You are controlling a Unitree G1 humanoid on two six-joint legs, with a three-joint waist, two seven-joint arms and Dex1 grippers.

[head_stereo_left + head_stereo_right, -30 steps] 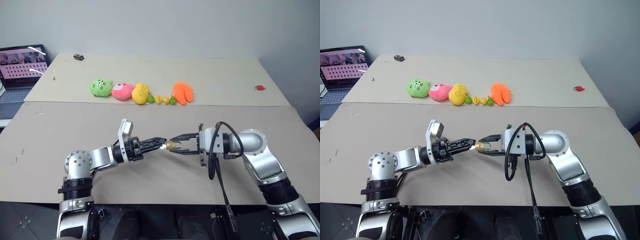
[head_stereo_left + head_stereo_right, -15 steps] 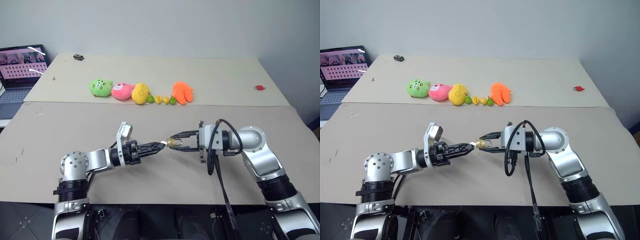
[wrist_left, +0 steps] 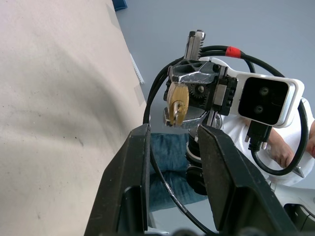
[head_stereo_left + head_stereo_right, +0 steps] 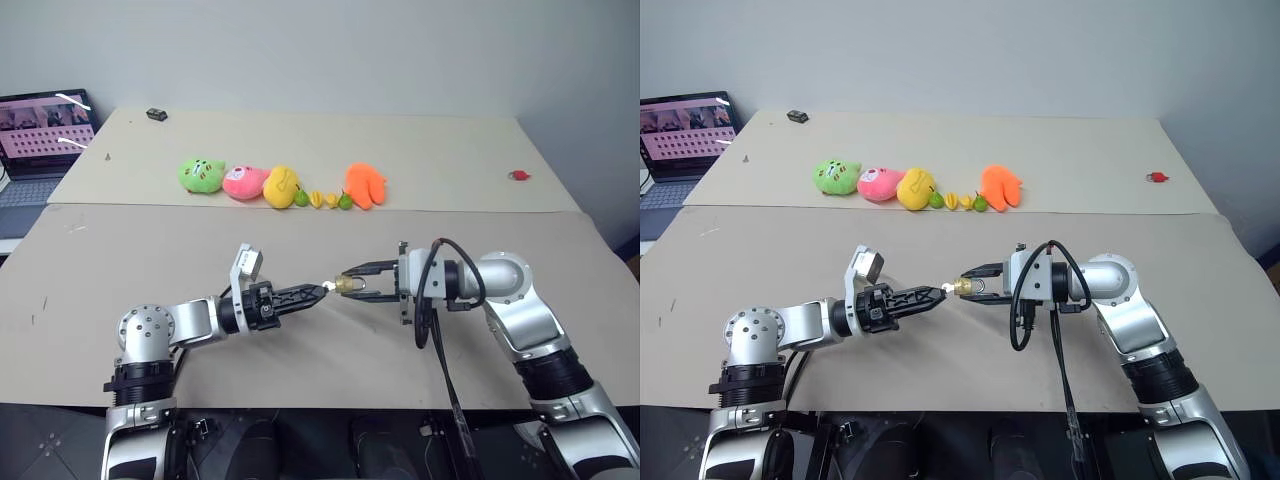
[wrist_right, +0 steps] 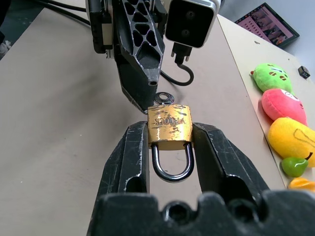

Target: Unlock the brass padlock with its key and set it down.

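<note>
Above the table [image 4: 120, 250], right gripper [image 5: 170, 140] clamps brass padlock [image 5: 170, 129]; left gripper [image 4: 322, 291] adjacent.

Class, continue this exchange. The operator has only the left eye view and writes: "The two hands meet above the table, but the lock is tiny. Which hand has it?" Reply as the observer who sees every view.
Observer: The right hand. Its wrist view shows the small squarish brass padlock pinched by its sides between the two black fingers.
Operator: Is it open yet?
Observer: It looks shut: both legs of the thin silvery shackle sit in the body.
Operator: Anything at the end facing the left hand?
Observer: A small silvery ring sits just past that end, by the left hand's tip.
</note>
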